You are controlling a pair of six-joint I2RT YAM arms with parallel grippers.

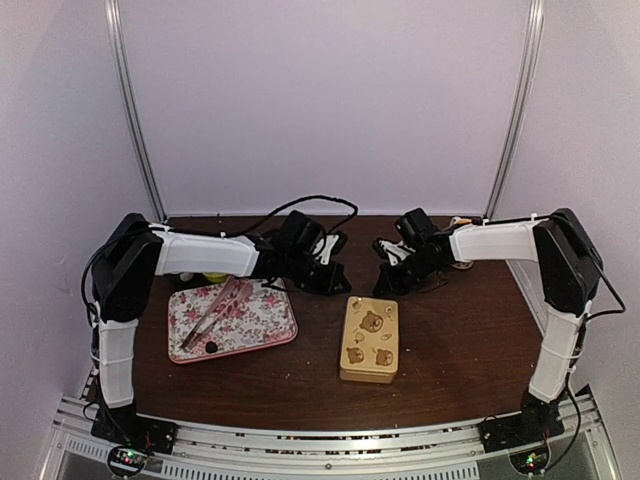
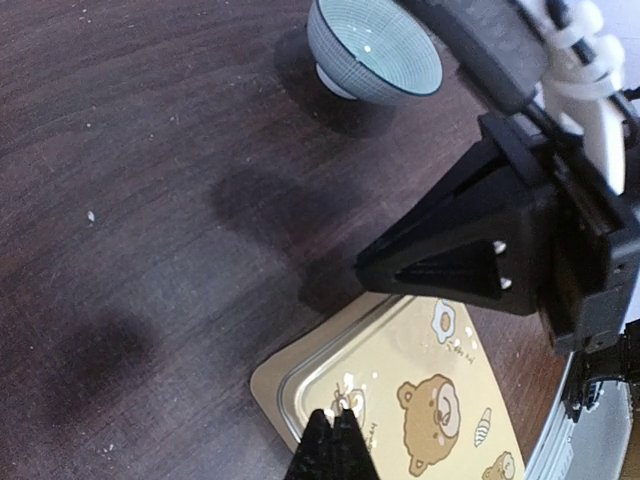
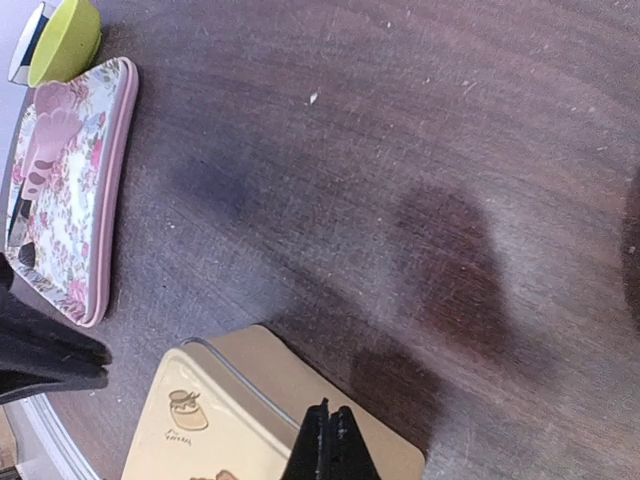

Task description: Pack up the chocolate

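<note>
**Left tool** [image 2: 335, 418]: fingers pressed fully together, no gap between the tips, nothing between them. In the left wrist view the tips sit over the far left corner of the tin [image 1: 369, 338]. Whether they touch the tin cannot be told.

**Right tool** [image 3: 333, 410]: fingers likewise pressed together, gripping nothing. In the right wrist view the tips sit over the far edge of the tin. Contact with the tin cannot be told. From above, the two tools face each other, near one another but apart, just beyond the tin's far edge.

**Tin**: tan, rectangular, printed with bears, flat on the worktop [image 1: 450, 340].

**Chocolate** [image 1: 211, 347]: one small dark lump shows, lying on the floral tray [image 1: 270, 322] left of the tin, at the tray's near edge. It is well apart from both tools. Other pieces cannot be made out.

**Other items, relative to the tin**:
- Pink tongs [image 1: 222, 305] lie slantwise on the floral tray, to the left.
- A yellow-green bowl [image 3: 65, 40] stands beyond the tray, far left.
- A blue-grey bowl [image 2: 375, 50] stands upright on the worktop beyond the tin.
</note>
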